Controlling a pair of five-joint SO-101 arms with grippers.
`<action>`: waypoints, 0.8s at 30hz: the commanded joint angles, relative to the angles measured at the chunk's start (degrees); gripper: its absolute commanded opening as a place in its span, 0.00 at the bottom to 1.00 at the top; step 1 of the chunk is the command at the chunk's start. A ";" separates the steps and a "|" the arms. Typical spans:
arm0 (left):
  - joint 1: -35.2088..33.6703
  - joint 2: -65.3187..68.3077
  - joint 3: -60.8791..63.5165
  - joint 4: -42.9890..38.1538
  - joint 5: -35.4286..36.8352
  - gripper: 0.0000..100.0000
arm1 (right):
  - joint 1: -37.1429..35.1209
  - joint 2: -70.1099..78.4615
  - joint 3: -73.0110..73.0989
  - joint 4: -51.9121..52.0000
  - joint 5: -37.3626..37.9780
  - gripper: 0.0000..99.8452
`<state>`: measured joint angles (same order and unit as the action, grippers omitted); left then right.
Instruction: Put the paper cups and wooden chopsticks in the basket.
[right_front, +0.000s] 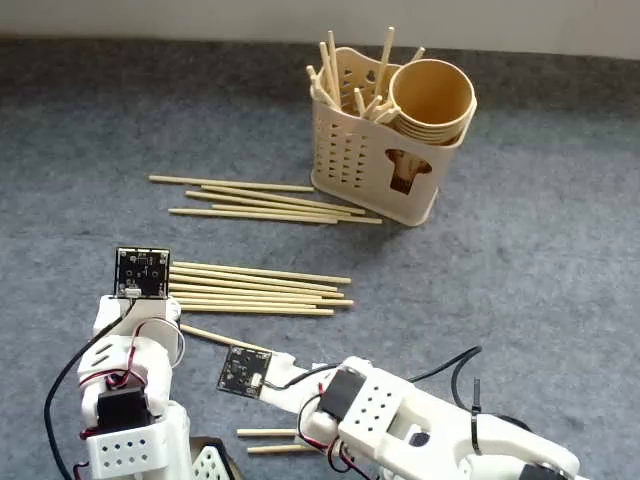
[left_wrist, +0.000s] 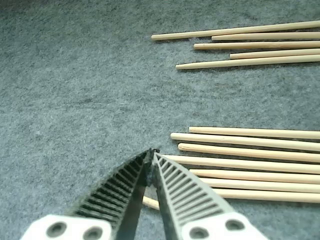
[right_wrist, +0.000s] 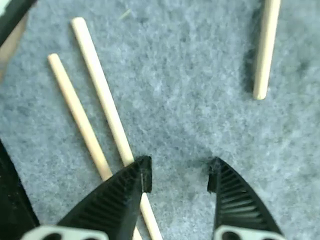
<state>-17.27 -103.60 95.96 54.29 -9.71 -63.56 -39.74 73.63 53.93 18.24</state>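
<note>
At the bottom of the high view the right gripper (right_wrist: 179, 174) is held open and empty beside two chopsticks (right_wrist: 104, 90), seemingly for a pick, the left gripper (left_wrist: 152, 154) is closed on nothing by the middle bundle (right_front: 260, 290), and across open carpet (right_front: 540, 250) the paper cups (right_front: 432, 95) are stacked in the upper-centre basket (right_front: 350, 165).

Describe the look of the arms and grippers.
Left arm and right arm: white shells with dotted hole panels, black motors, red and black cables, a square black camera board each. Left gripper and right gripper: black ribbed tapering fingers on white bases with screw holes.
</note>
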 joint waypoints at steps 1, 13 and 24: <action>-0.57 -0.13 1.19 -1.23 -0.44 0.01 | -0.48 -0.48 2.42 -3.56 -0.18 0.19; -0.57 -0.13 1.19 -1.23 -0.44 0.01 | 6.29 -1.01 2.77 -3.38 -0.09 0.14; -0.57 -0.13 1.19 -1.23 -0.44 0.01 | 3.38 -1.10 -10.24 13.41 -0.09 0.11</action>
<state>-17.27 -103.60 95.96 54.29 -9.71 -58.02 -39.82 68.62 62.99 18.33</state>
